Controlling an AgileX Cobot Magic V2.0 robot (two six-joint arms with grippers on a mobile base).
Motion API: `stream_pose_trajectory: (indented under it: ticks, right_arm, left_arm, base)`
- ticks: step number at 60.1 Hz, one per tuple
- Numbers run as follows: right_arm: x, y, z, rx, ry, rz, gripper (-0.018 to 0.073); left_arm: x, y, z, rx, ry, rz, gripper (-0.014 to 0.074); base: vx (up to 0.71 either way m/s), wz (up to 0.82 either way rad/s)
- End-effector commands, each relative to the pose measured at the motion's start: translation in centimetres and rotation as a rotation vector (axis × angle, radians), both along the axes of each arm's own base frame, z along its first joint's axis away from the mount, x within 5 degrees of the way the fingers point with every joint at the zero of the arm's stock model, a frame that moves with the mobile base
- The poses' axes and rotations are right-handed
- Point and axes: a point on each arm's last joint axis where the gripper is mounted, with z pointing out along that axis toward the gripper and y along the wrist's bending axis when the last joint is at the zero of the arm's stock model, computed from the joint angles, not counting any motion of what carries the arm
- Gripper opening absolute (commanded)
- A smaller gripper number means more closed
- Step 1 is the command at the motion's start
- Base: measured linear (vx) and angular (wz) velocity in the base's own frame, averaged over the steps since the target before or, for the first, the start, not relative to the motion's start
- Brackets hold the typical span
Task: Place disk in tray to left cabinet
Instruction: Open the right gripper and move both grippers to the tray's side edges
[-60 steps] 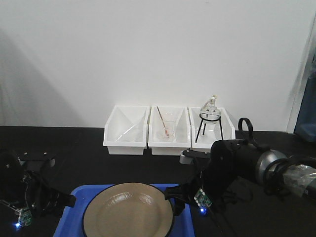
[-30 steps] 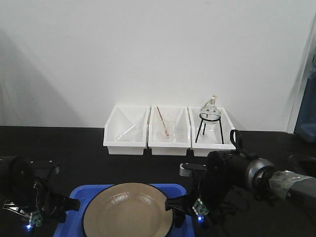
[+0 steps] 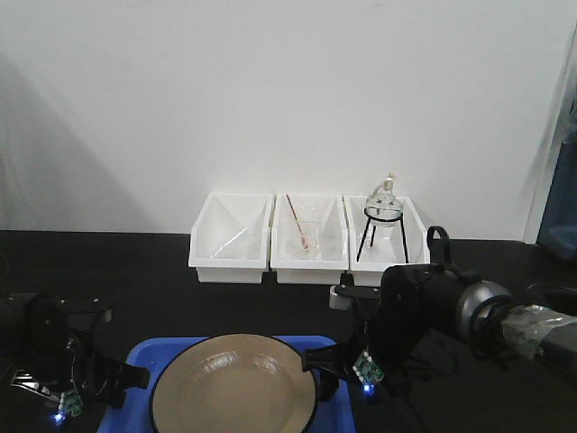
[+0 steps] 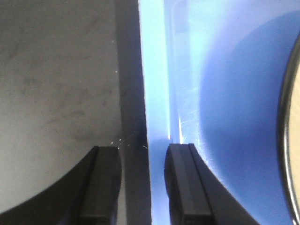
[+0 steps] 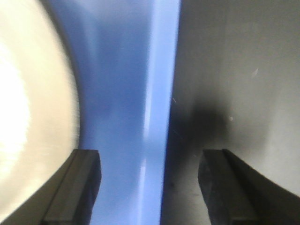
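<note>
Since 0.5 s ago, we see the left arm (image 3: 45, 352) edged slightly closer to the tray (image 3: 149, 354), and the right arm (image 3: 433, 302) sits a little higher in the front view. Tray and disk (image 3: 239, 388) have stayed put.

The black tabletop (image 3: 162, 289) carries everything. The blue tray lies at 6 o'clock in the front view, cut off by the lower edge. The tan, black-rimmed disk lies flat inside it, filling most of its width.

The left arm is at 9 o'clock of the tray, the right arm at 3 o'clock. From the left wrist we see the left end effector (image 4: 140, 187) with a narrow gap, its 2 fingers (image 4: 101, 183) straddling the tray's rim. 1 finger is over the tabletop, with a dark strip showing between it and the rim, and the other is just inside the tray. The right wrist view is blurred. It shows the right end effector (image 5: 150, 187) spread wide, with 1 finger (image 5: 77, 187) over the tray floor near the disk's edge. The other finger is over the tabletop, with the rim between them.

At 12 o'clock of the tray, against the white wall (image 3: 270, 90), 3 white bins (image 3: 309, 253) stand side by side. The bin at the 3 o'clock end holds a glass flask (image 3: 384, 194) on a black tripod (image 3: 368, 236), and the middle bin holds a thin stick (image 3: 300, 225).
</note>
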Motion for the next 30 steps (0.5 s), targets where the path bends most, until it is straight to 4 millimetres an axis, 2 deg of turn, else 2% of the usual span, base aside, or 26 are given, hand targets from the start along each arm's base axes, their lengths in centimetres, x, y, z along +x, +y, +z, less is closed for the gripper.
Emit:
stream_pose_trajectory:
  ticks: [1,17,30]
  right_arm:
    - [0.2,-0.2,4.3,0.047,-0.14,-0.005,0.0484]
    - [0.9,0.2,2.1,0.052,-0.112,-0.016,0.048]
    - [1.4,0.4,1.7,0.084,-0.138,-0.035,0.048]
  left_arm:
    - [0.5,-0.3,2.7,-0.026,-0.101,0.011,0.0365]
    - [0.7,-0.7,2.9,-0.082,-0.127,0.027,0.0365]
    - [0.9,-0.9,1.9,-0.098,-0.106,0.02,0.0365]
  base:
    - [0.0,0.0]
    - [0.0,0.0]
    - [0.0,0.0]
